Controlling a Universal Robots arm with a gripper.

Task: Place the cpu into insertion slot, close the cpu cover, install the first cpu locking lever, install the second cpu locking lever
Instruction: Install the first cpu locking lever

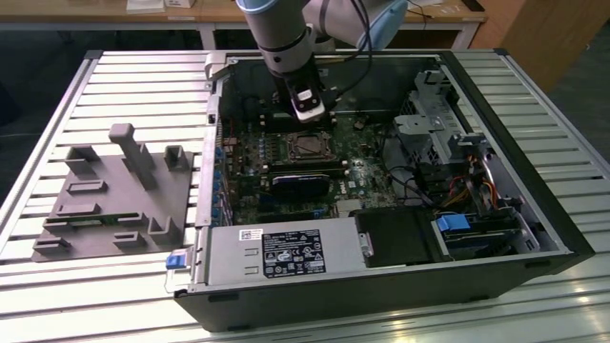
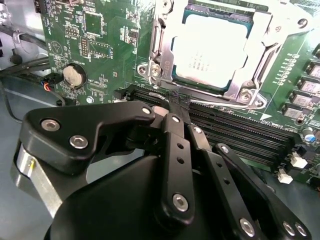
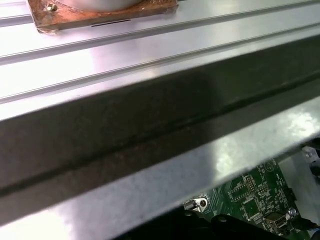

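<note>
The cpu (image 2: pixel 210 50), a pale metal square, lies in the insertion slot (image 1: pixel 307 146) on the green board. The silver cpu cover (image 2: pixel 261 60) is folded down flat around it, and the chip shows through its window. In the exterior view my gripper (image 1: pixel 311 116) hangs inside the open case just behind the slot. In the second wrist view my gripper (image 2: pixel 177 101) is shut, its black fingers (image 2: pixel 175 150) meeting at the tip with nothing between them. The tip hovers over the long black slots beside the cover's near edge.
Long black memory slots (image 2: pixel 240 135) run beside the socket, and a coin battery (image 2: pixel 74 76) sits on the board. The power supply (image 1: pixel 286 254), drive cage (image 1: pixel 448 136) and cables crowd the case. A grey fixture (image 1: pixel 114 193) lies on the table. The case's metal wall (image 3: pixel 150 150) is close.
</note>
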